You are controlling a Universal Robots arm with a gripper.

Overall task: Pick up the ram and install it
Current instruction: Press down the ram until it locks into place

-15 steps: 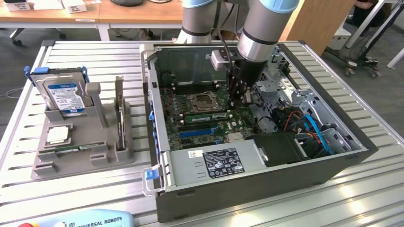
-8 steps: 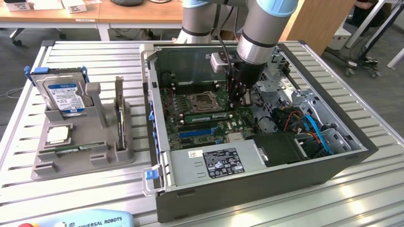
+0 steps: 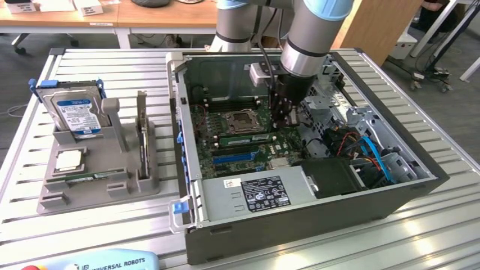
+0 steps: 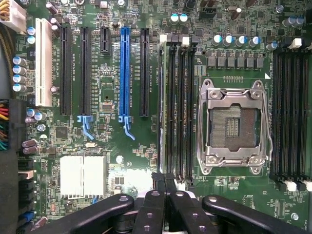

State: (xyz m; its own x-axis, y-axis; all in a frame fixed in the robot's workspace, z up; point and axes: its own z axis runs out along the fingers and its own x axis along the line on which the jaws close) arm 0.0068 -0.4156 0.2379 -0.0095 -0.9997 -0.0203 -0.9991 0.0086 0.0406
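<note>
Beside the square metal-framed processor socket, the long thin green ram strip is seen on edge along the black memory slots of the green motherboard. The black gripper is set over one end of the strip with its fingers drawn together; whether the strip is pinched or only touched cannot be told. The strip is flanked by further black slots and a blue expansion slot. The approach is crowded by the walls of the open grey computer case, a labelled silver power supply and orange and blue cables. Near the slatted metal table's edge on the exterior view's left, a blue-labelled hard drive and a square silver chip are kept in a grey holder.
</note>
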